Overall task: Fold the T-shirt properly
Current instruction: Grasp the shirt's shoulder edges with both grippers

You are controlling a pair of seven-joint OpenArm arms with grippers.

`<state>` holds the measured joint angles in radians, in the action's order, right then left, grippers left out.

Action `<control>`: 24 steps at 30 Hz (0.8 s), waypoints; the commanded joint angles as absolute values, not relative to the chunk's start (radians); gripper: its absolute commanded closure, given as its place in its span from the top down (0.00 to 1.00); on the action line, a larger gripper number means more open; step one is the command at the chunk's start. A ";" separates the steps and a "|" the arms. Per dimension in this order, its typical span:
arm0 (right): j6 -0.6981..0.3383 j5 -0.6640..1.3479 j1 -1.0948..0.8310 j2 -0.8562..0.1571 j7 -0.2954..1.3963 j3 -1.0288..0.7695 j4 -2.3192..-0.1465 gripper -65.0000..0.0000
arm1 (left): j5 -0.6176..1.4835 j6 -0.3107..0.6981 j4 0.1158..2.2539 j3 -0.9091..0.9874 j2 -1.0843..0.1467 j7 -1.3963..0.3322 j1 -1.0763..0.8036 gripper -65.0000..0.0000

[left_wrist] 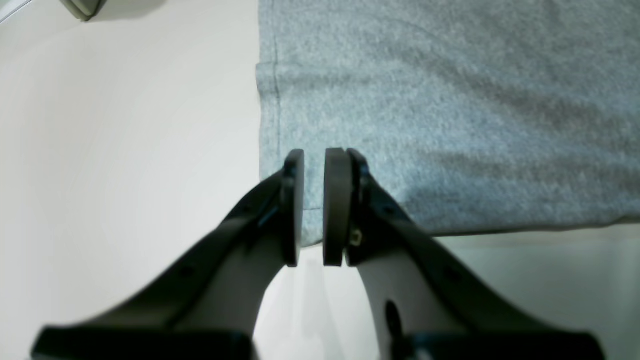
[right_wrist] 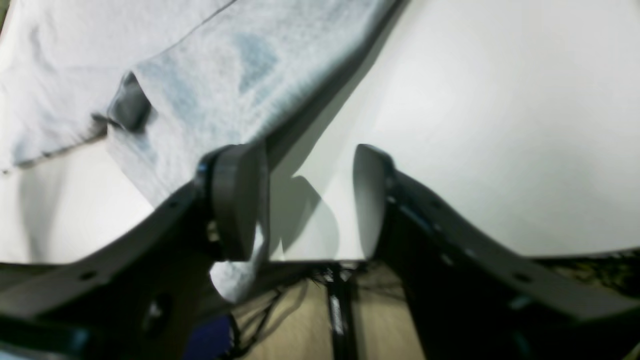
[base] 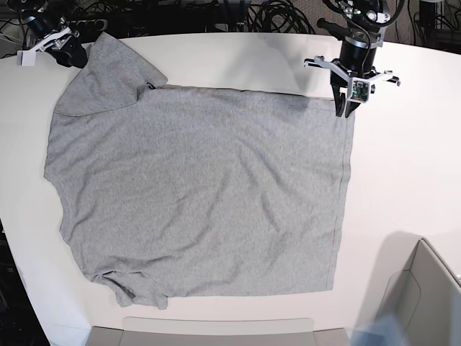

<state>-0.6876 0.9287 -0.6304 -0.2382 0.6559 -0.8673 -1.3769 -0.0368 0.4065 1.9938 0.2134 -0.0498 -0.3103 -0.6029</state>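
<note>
The heather light-grey short-sleeved cotton T-shirt (base: 202, 187) lies spread flat, plain side up, on the white table (base: 403, 158). The left gripper (left_wrist: 313, 207) stands at a hem corner, jaws nearly together with a narrow gap, apparently not yet pinching cloth; the right gripper (right_wrist: 307, 200) is apart at the sleeve edge. This looks like the corner-grasping step, so next both should close on fabric before lifting.

— What carries everything?
— A white table (base: 216, 61), filling most of the base view.
— What lies on it?
— A grey T-shirt (base: 202, 187), spread flat across the middle, one sleeve reaching toward the upper left corner.
</note>
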 commanded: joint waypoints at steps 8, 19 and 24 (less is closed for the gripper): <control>-0.698 0.799 -0.627 -0.139 0.705 -0.963 -1.486 0.50 | -0.031 0.401 2.008 0.214 -0.054 -0.282 -0.605 0.13; -0.475 -0.013 -0.518 -0.016 0.381 -0.881 -1.965 0.50 | -0.031 0.401 2.006 0.185 -0.054 -0.282 -0.593 0.13; -0.036 -0.278 -0.618 -0.021 0.286 -0.553 -1.969 0.50 | -0.031 0.401 2.006 0.174 -0.051 -0.282 -0.593 0.13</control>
<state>-0.0162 -0.2852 -0.6147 -0.0212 0.2913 -0.5381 -1.9575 -0.0368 0.4091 1.9892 0.1719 -0.0467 -0.3115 -0.5938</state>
